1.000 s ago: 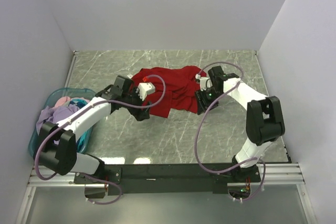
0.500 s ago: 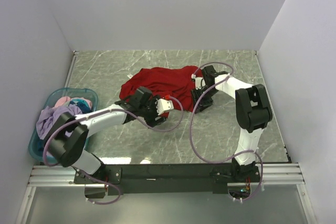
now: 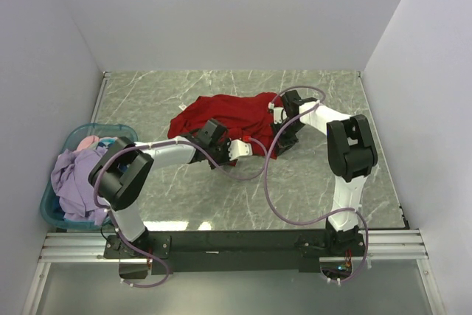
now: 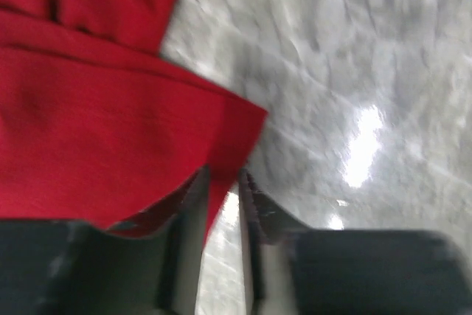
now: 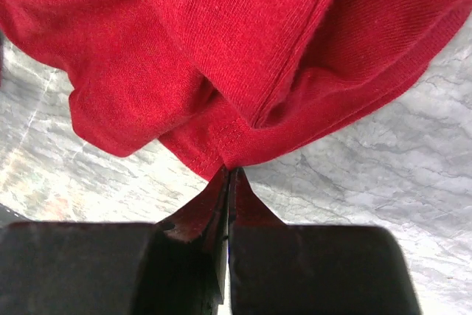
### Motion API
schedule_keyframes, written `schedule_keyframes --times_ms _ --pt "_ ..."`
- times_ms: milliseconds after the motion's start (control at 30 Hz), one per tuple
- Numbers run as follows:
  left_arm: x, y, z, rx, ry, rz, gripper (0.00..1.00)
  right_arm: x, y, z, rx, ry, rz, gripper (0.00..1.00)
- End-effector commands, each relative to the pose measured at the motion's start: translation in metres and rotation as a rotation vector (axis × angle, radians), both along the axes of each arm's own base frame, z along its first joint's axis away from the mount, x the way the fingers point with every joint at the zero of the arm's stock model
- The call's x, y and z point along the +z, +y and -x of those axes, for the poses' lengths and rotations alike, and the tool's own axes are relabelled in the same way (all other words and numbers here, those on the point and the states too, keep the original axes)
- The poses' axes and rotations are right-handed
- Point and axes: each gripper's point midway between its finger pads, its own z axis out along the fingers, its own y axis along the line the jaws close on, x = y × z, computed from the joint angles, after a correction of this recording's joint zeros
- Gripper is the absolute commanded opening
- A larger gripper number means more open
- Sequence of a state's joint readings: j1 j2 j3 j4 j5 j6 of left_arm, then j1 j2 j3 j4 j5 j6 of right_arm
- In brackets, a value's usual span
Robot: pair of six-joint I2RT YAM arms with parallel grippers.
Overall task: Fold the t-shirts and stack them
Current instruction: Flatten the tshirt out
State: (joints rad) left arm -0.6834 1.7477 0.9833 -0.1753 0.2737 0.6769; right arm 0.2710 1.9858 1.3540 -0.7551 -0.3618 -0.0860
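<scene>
A crumpled red t-shirt (image 3: pixel 225 112) lies on the marble table, slightly behind the middle. My left gripper (image 3: pixel 240 147) is at the shirt's near edge. In the left wrist view the jaws (image 4: pixel 221 178) are drawn close, with a corner of the red t-shirt (image 4: pixel 96 130) hanging between the fingers. My right gripper (image 3: pixel 282 134) sits at the shirt's right side. In the right wrist view it (image 5: pixel 228 170) is shut on a stitched hem of the red t-shirt (image 5: pixel 221 49), which bunches up right above the tips.
A teal basket (image 3: pixel 110 126) stands at the left edge of the table. It holds more clothes, with a lilac one (image 3: pixel 74 178) draped over its near rim. White walls close in the table on three sides.
My left gripper moved right along the shirt's near edge and is closing on its corner. My right gripper shifted slightly toward the shirt and shut on the hem.
</scene>
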Motion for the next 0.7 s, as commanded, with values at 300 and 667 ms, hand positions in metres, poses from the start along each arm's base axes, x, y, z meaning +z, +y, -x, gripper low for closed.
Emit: schedule_keyframes --times_ms 300,667 --pt "0.011 0.063 0.067 -0.058 0.148 -0.094 0.00 0.024 -0.070 0.020 -0.021 -0.057 0.112 0.00" --pt "0.050 0.071 0.056 0.054 0.102 0.049 0.41 0.052 -0.096 0.031 0.052 -0.154 0.176 0.20"
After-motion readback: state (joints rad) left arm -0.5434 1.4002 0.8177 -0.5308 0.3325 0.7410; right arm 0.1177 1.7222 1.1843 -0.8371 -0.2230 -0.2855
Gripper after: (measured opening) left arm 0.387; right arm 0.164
